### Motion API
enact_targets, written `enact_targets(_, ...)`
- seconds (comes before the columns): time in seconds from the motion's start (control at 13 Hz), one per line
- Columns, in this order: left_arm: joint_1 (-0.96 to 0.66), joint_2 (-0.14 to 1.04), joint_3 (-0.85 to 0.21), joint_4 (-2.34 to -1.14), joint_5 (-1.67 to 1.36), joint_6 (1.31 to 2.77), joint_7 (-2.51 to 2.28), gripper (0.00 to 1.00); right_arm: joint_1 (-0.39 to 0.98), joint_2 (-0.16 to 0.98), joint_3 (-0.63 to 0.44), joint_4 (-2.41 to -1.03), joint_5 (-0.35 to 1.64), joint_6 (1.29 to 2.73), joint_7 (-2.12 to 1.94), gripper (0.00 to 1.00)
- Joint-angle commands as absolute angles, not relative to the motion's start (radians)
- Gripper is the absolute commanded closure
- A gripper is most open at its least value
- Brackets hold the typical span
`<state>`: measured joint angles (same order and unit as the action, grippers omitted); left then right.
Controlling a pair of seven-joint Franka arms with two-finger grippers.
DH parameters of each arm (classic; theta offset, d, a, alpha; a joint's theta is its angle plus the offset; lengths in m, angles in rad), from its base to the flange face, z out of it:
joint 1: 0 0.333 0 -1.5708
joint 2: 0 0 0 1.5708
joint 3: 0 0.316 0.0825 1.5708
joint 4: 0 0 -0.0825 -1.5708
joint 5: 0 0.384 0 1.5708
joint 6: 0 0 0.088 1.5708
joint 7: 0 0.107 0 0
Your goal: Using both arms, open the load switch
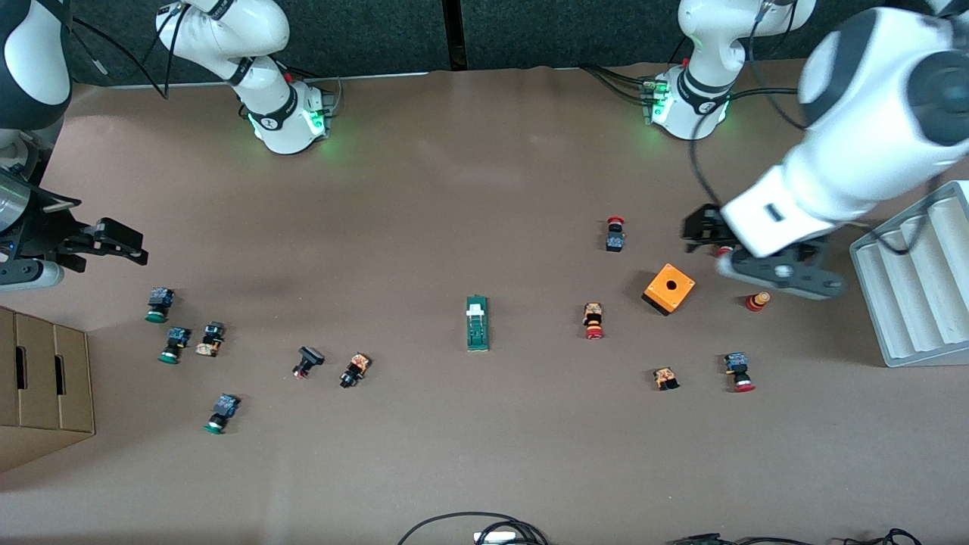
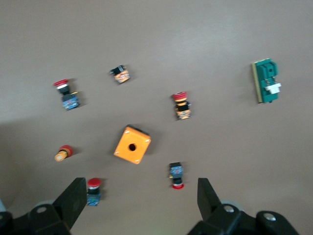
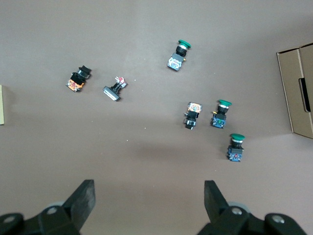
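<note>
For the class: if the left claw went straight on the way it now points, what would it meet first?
The left claw, open, points down at the table. Straight on, it would probably meet bare table first, between two red-capped push-buttons and just short of the orange cube. Depth is unclear, so either button could be grazed.

Cardboard box cut by edge

Brown counter carries everything. Load switch lies flat mid-counter, white block at the end farther from the front camera. Toward the left arm's end: orange cube, red-capped push-buttons scattered around it, grey ribbed tray at the edge. Toward the right arm's end: green-capped push-buttons, a few black ones, cardboard box. Cables along the near edge.
</note>
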<state>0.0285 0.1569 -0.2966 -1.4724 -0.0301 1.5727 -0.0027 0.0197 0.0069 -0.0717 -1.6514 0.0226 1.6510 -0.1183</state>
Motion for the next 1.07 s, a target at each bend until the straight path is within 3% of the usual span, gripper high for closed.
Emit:
enact_targets(0.0,-0.055,-0.020,-0.122,-1.669,-0.046,1.606,0.078,0.00,0.009,0.020,-0.064,-1.631,0.014,1.667,-0.121,0.00)
enact_targets(0.23,-0.119,-0.083,-0.106,-1.746,0.064,1.640,0.043,0.00,0.015,0.020,-0.064,-1.631,0.014,1.672,-0.121,0.00)
enact_targets(1.0,-0.106,-0.060,-0.097,-1.721,0.018,1.623,-0.006,0.00,0.014,0.023,-0.063,-1.631,0.015,1.698,-0.121,0.00)
